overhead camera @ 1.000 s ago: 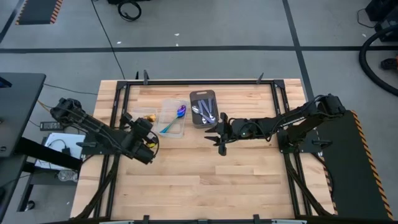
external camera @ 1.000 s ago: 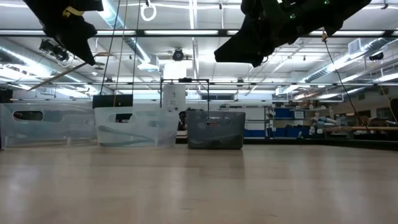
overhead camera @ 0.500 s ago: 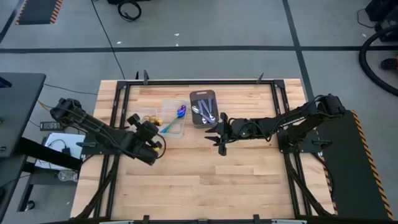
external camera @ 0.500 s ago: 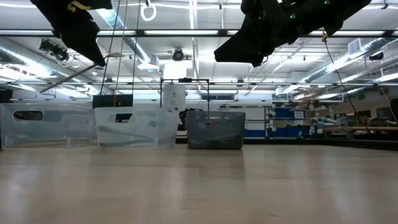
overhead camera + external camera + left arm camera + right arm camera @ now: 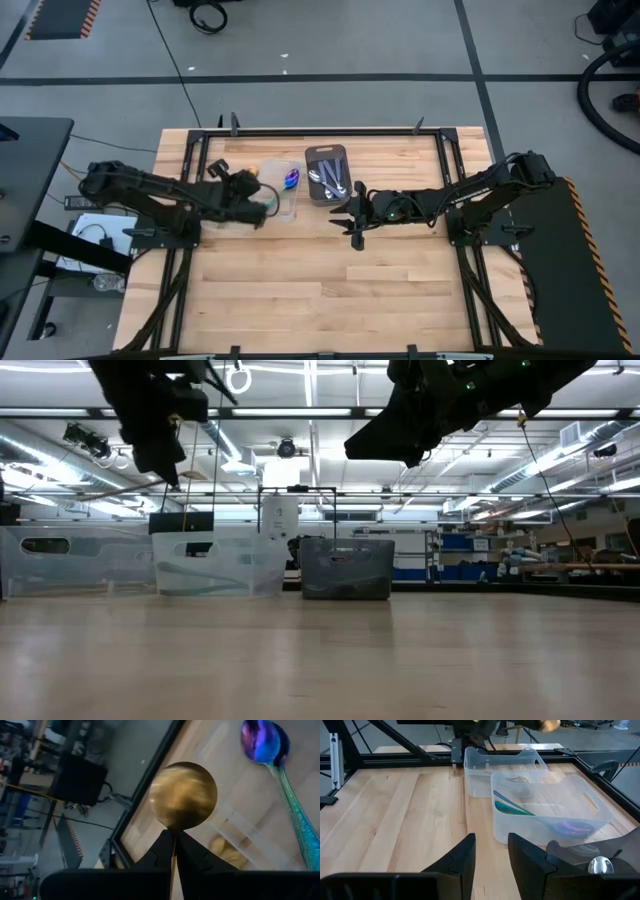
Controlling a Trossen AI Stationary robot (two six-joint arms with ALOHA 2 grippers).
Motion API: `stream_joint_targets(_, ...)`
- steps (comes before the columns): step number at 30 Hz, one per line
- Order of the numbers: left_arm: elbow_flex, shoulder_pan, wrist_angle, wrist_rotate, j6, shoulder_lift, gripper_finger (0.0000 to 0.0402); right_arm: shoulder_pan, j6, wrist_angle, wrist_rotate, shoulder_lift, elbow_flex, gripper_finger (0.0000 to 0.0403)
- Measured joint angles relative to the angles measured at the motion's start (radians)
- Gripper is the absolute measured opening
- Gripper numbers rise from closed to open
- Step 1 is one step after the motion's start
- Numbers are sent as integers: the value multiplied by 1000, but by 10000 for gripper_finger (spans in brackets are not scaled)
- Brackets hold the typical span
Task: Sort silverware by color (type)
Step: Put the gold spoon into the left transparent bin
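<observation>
My left gripper (image 5: 258, 203) hangs above the two clear containers, shut on a gold spoon (image 5: 183, 795). The spoon's bowl sticks out past the fingertips. It also shows in the right wrist view (image 5: 550, 725). Below it, rainbow spoons (image 5: 261, 741) lie in the clear container (image 5: 283, 192) nearer the tray. Blurred gold spoons (image 5: 225, 852) lie in the other clear container (image 5: 485, 770). Silver spoons (image 5: 330, 180) lie in the dark tray (image 5: 326, 155). My right gripper (image 5: 352, 220) is open and empty, raised at the tray's near end. My left gripper pinches the gold spoon's thin handle (image 5: 173, 851), just behind the bowl, between its two fingers (image 5: 160, 851). The handle runs along the fingers and the rest of it is hidden between them. The spoon is lifted clear above the containers.
The containers and the tray stand in a row at the table's far middle (image 5: 220, 560). Bare wooden tabletop (image 5: 330, 290) lies on the near side. A black metal frame (image 5: 320, 130) runs round the table's edges.
My left gripper has gone from the table's left middle toward the far edge and the right. It now hangs over the clear containers and has turned about on the way. My right gripper has kept still.
</observation>
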Motion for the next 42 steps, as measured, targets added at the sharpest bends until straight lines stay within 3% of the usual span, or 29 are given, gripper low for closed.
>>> stream_joint_targets(6,0,130,271,116,355,0,16,0,0,-1,0,0,0,125)
stream_joint_targets(12,0,239,574,319,606,0,16,14,0,-8,0,0,0,125)
stream_joint_targets(23,-4,259,766,639,685,0,16,55,8,-38,53,0,0,125)
stream_joint_targets(27,-103,235,932,712,709,-17,16,65,8,-38,61,0,0,125)
stream_joint_targets(34,-256,256,998,722,668,-140,16,65,6,-36,67,0,1,125)
stream_joint_targets(42,-271,268,953,720,641,-416,16,63,-3,-24,80,0,1,125)
